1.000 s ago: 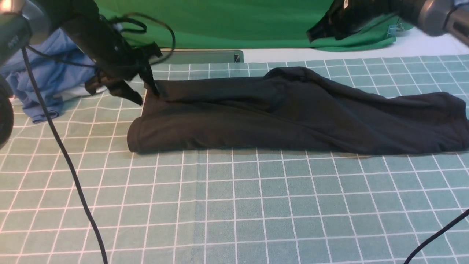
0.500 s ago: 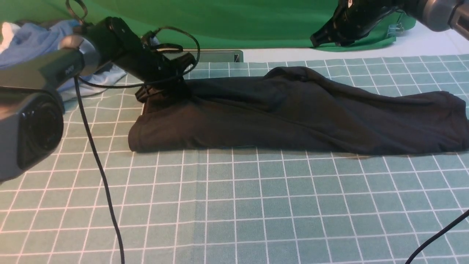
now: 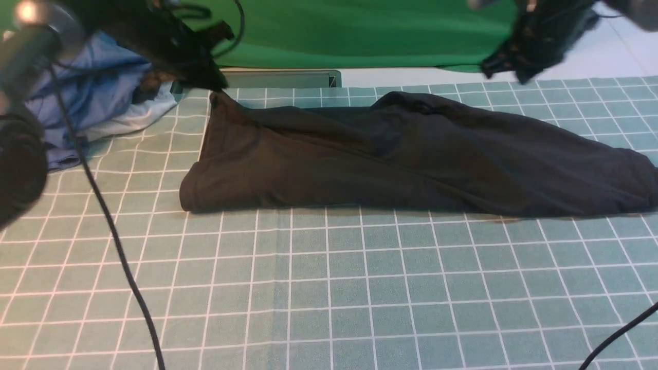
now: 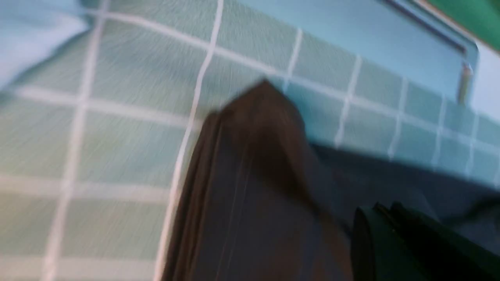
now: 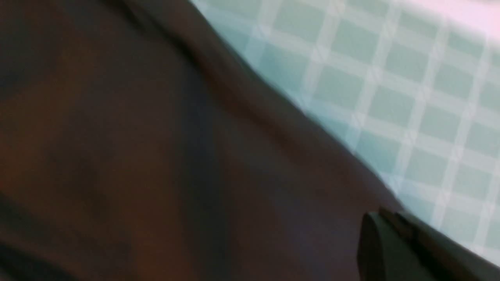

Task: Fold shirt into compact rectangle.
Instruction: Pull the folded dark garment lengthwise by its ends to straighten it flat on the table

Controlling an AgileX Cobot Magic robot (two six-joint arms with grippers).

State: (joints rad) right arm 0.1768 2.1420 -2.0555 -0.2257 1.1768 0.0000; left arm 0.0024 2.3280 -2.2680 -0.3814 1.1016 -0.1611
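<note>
Lying across the green checked bench (image 3: 329,288), the black shirt (image 3: 411,159) forms a long rumpled band. Left pincer (image 3: 212,85) is clamped on its far left corner; right pincer (image 3: 506,72), closed and empty, hovers above the far side.

A robot test bench, lab-like: gridded teal tablecloth (image 3: 329,288); bright green backdrop cloth (image 3: 334,31); trailing black cable (image 3: 110,226).

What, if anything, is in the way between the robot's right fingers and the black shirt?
Nothing visible. The right fingers hang shut above the shirt, with only open air between them.
</note>
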